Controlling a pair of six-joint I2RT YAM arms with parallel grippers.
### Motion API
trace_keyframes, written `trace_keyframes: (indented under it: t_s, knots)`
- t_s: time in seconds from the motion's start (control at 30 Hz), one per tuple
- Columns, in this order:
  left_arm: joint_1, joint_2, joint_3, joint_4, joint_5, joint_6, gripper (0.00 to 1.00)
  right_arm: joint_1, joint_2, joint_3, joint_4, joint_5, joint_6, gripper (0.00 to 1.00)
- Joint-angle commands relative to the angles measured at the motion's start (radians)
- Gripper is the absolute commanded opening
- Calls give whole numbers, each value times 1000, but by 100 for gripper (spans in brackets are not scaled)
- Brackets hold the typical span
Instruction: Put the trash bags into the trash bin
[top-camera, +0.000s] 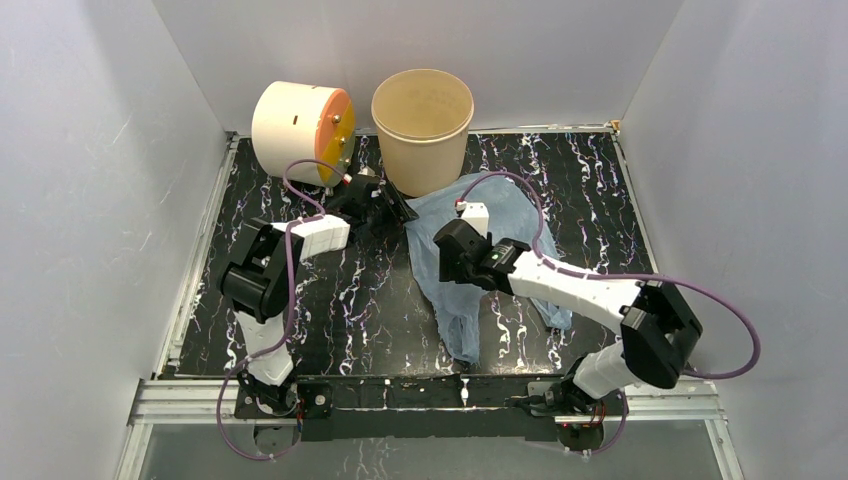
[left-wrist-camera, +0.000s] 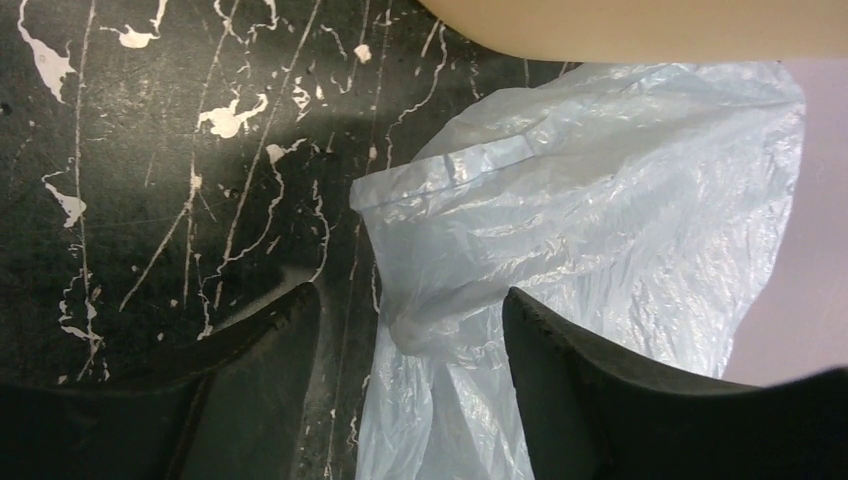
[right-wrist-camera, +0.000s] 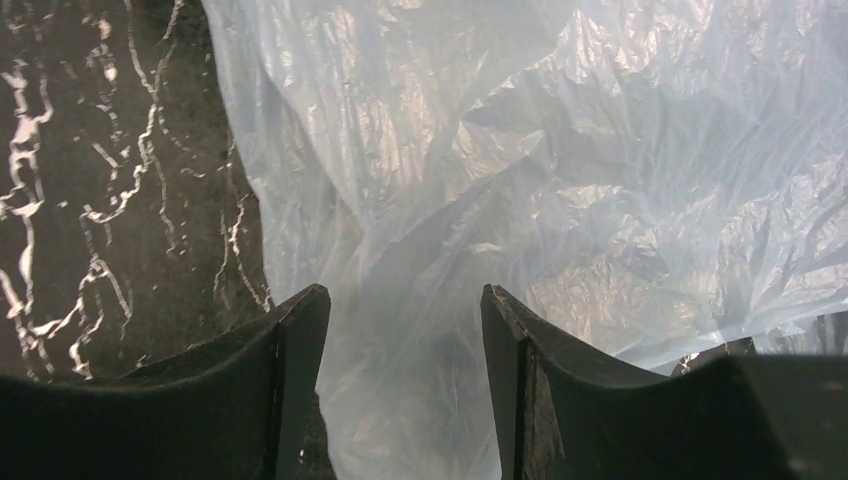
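1. Your task item, the bag (top-camera: 520, 215), is thin, crinkled, translucent pale blue plastic, spread on the black marbled table (top-camera: 350, 300).
2. It lies at 5 o'clock from the bin (top-camera: 420, 160), a plain tan bucket standing upright; the bag's far edge reaches the bin's base.
3. Your left claw (left-wrist-camera: 410, 300) is spread apart, with a finger on either side of a bunched fold at the bag's 10 o'clock corner.
4. Your right claw (right-wrist-camera: 400, 295) is likewise spread, above the bag's middle, gripping nothing.
5. A cream drum (top-camera: 300, 120) with an orange face lies at 9 o'clock from the bin.
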Motion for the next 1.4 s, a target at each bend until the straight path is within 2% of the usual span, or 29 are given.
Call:
trace_keyframes:
  t_s: [0.0,0.07,0.13,0.23,0.27,0.33,0.37,0.43,0.7,0.97,1.0,1.13,1.2,1.27,1.37]
  knots:
    - [8,12,24,23,-3,12,62,20,70,84,-26,78,7,64]
    - [8,15,30,19,-1,19,58,27,99,110,-58,96,5,60]
    - [10,10,26,19,0,24,54,32,111,112,-49,96,-1,48]
    - [11,1,23,10,-6,35,38,37,102,118,-61,107,-9,21]
    - [13,-2,20,7,-7,39,30,37,91,120,-72,113,-11,13]
    - [19,-11,16,11,-3,43,18,37,47,115,-68,106,-27,0]
    - [24,-18,13,14,-1,44,8,37,21,103,-57,93,-44,0]
    - [31,-37,8,14,5,49,0,37,-34,73,-33,50,-82,0]
    - [71,-139,-28,16,61,65,0,38,-217,-15,-10,-235,-207,0]
    - [94,-211,-7,-42,140,59,0,37,-285,-63,-27,-237,-258,0]
    - [94,-214,-4,-54,144,65,0,37,-284,-60,-30,-229,-244,4]
    - [94,-235,-14,-66,154,68,0,37,-265,-42,25,-236,-204,47]
    - [94,-239,-22,-64,174,65,0,37,-243,-34,94,-255,-254,58]
    - [94,-239,-28,-74,193,66,0,38,-203,-4,139,-234,-300,64]
    - [94,-246,-45,-80,211,66,0,37,-118,40,196,-231,-487,78]
